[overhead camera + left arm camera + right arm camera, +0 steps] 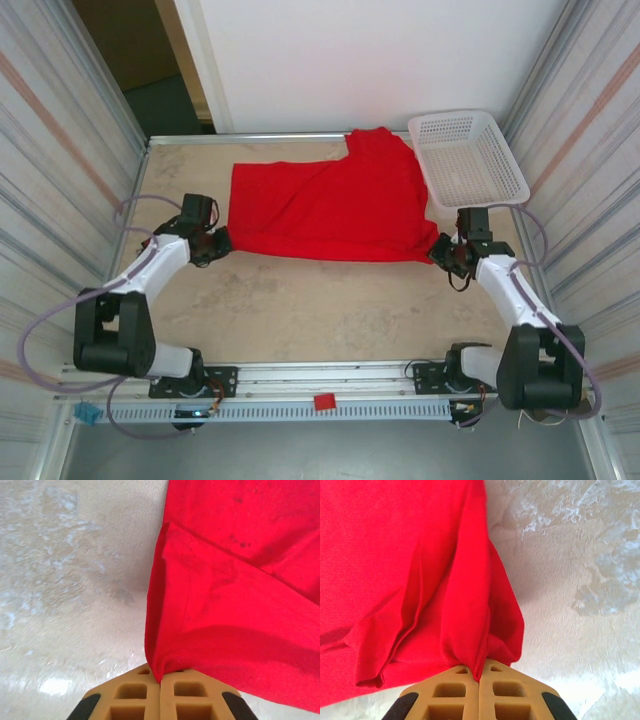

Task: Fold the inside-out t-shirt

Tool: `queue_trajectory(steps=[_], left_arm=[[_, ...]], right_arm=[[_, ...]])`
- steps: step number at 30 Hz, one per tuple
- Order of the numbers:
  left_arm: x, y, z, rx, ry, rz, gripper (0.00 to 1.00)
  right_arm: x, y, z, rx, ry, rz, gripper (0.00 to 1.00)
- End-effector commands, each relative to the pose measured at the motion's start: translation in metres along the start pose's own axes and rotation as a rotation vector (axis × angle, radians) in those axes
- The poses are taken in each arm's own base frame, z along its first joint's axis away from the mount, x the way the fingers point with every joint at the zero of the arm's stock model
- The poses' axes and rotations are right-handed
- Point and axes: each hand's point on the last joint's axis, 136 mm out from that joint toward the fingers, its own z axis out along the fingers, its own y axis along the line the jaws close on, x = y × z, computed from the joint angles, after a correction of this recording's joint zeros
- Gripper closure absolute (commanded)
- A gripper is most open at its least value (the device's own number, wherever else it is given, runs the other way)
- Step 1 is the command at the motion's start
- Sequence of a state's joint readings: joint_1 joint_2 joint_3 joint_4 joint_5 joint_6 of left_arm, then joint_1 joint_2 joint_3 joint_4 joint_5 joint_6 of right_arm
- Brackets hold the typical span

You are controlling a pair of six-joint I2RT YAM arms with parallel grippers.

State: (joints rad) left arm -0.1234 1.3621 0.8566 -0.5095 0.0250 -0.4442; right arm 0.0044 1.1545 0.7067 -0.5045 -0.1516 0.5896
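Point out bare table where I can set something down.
Bare: the wide strip of table between the t-shirt's near edge and the arm bases, and the far left corner by the t-shirt. Crowded: far right, where t-shirt and basket sit close.

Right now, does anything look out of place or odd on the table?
The red t-shirt does not lie flat: one part sticks out toward the far edge, beside the white basket. The left wrist view shows small dark spots on the cloth.
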Motion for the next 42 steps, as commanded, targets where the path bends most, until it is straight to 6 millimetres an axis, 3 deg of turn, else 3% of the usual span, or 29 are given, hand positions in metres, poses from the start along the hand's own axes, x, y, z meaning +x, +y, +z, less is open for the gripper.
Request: queue_trajectory(steps=[1, 8, 9, 10, 12, 14, 19, 25, 34, 42], left_arm=[[0.027, 0.016, -0.015, -0.038, 0.067, 0.003, 1.0], [0.066, 0.027, -0.02, -0.023, 0.133, -0.07, 1.0], [0.068, 0.029, -0.021, -0.031, 0.143, -0.074, 0.96], [0.069, 0.031, -0.023, -0.039, 0.147, -0.074, 0.86], [0.064, 0.037, -0.03, -0.063, 0.132, -0.065, 0.65], [0.05, 0.037, -0.041, -0.062, 0.088, -0.06, 0.52], [0.013, 0.025, -0.057, -0.041, 0.007, -0.006, 0.45], [-0.003, 0.015, -0.036, -0.026, 0.028, 0.046, 0.43], [-0.007, 0.019, -0.008, -0.062, 0.071, 0.08, 0.43], [-0.007, 0.016, -0.001, -0.052, 0.087, 0.072, 0.43]], right_arm=[[0.026, -0.016, -0.013, 0.047, 0.064, -0.011, 1.0], [0.072, -0.036, -0.027, 0.059, 0.099, 0.079, 1.0], [0.075, -0.038, -0.028, 0.067, 0.098, 0.092, 0.8], [0.077, -0.039, -0.03, 0.074, 0.093, 0.095, 0.66], [0.069, -0.037, -0.037, 0.074, 0.05, 0.106, 0.55], [0.055, -0.029, -0.046, 0.051, -0.002, 0.095, 0.53], [0.038, 0.004, -0.048, -0.019, 0.034, 0.01, 0.55], [0.057, 0.03, -0.026, -0.044, 0.124, -0.076, 0.56], [0.041, 0.014, 0.012, 0.095, 0.095, -0.122, 0.57], [0.05, 0.008, 0.036, 0.124, 0.153, -0.135, 0.6]])
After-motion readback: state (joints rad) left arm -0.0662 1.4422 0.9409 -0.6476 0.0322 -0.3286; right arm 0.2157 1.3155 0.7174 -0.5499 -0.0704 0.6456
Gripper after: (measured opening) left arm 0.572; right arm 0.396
